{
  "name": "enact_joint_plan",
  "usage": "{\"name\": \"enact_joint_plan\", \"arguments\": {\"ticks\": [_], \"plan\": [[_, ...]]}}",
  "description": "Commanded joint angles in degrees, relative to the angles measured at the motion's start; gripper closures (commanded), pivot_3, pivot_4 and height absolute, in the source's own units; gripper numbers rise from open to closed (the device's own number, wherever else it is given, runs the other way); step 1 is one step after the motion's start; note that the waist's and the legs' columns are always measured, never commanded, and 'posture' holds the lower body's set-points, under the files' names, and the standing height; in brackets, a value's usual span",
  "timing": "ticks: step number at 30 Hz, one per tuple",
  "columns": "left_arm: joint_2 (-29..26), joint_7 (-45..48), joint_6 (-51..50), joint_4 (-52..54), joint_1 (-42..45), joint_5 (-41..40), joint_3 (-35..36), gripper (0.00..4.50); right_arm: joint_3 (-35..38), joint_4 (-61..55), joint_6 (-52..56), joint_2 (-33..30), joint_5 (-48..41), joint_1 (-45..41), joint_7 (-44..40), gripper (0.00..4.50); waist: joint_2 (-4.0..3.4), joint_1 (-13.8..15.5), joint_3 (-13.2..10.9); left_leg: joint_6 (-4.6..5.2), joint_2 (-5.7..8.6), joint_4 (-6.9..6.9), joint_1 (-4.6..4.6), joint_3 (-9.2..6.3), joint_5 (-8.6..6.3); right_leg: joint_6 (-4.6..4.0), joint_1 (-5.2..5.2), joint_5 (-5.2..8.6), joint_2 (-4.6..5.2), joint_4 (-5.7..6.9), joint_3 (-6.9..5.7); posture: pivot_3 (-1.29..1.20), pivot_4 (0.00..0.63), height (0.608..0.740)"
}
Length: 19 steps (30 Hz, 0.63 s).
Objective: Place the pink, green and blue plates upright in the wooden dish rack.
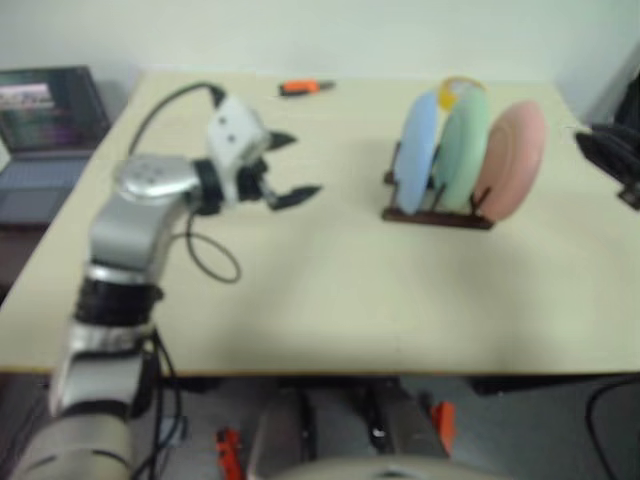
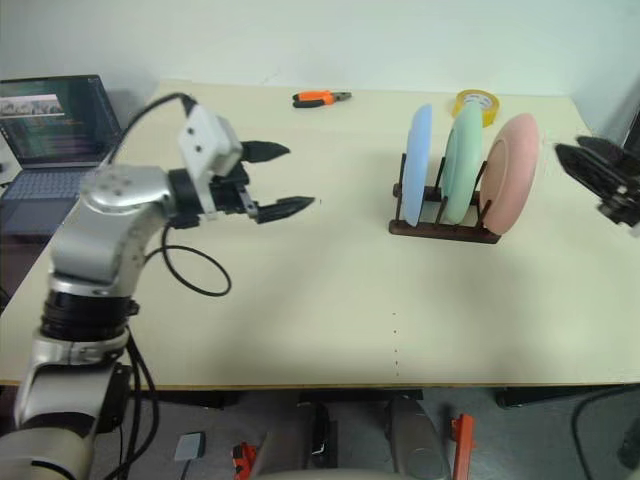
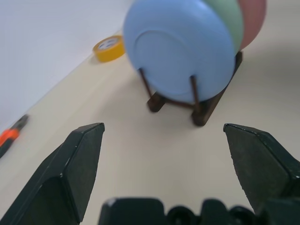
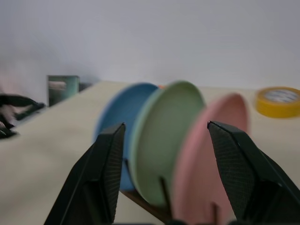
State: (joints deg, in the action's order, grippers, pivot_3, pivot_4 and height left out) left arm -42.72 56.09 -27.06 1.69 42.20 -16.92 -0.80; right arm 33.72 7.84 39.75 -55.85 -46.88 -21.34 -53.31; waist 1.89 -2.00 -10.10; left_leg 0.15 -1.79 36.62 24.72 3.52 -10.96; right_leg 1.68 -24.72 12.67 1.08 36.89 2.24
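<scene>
Pale cream worktop [image 2: 330, 300], smooth and matte, set against a plain white wall; a laptop [image 2: 55, 125] stands open off its left edge.

Wooden dish rack [image 2: 443, 228]: dark brown, thin upright pegs on two base rails, toward the far right corner of the worktop. All three slots look filled.

Blue plate [image 2: 418, 163]: round, shallow, smooth; upright at the rack's left end, its foot ring plain from the left wrist view.
Green plate [image 2: 462, 165]: same form, mint; upright in the middle.
Pink plate [image 2: 511, 172]: same form; at the rack's right end, leaning slightly outward.

Left gripper [image 2: 282, 178]: two black tapered fingers spread wide, nothing held, over the left half of the worktop, well apart from the rack.
Right gripper [image 2: 600, 180]: at the right edge of the worktop, near the pink plate; fingers parted, nothing between them.

Yellow tape roll [image 2: 476, 103]: just behind the rack, near the far edge. Orange-handled pliers [image 2: 320, 98]: at the far edge, middle.

Risks, as I judge them: the task looks done, so the danger is disturbance. A careless sweep of the right gripper could clip the pink plate, which sits outermost and tilted; slick plates held by slim pegs could tip together or drag the light rack.
</scene>
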Motion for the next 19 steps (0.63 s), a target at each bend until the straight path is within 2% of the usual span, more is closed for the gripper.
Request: {"name": "enact_joint_plan", "arguments": {"ticks": [1,8,19], "plan": [[-3.21,5.58,1.54,1.43,-1.78,-4.25,4.24,0.0,-1.17,5.29,-5.49,-2.62,3.98,0.47,-6.6,1.49,0.0,-0.08,0.0,0.0,0.0,0.0,-0.01,0.01,0.0,0.0,0.0,0.0,-0.01,0.0,0.01,0.0,0.15,0.74],[-10.2,7.57,3.77,-5.33,-2.54,-2.24,7.23,0.0,-4.89,17.84,-10.99,-4.77,9.44,-4.52,-13.71,1.49,0.0,0.02,-0.02,0.0,0.0,0.12,-0.03,0.01,0.0,0.04,0.03,-0.03,0.02,0.05,0.04,0.0,0.15,0.74],[-16.53,7.6,3.32,-3.6,-9.11,-2.24,10.98,0.0,-10.44,38.44,-22.54,-8.69,18.85,-11.19,-23.75,1.49,-0.04,0.16,-0.06,0.02,0.0,0.01,-0.02,0.08,-0.03,-0.05,-0.04,0.05,0.1,0.01,0.01,0.0,0.15,0.74]]}}
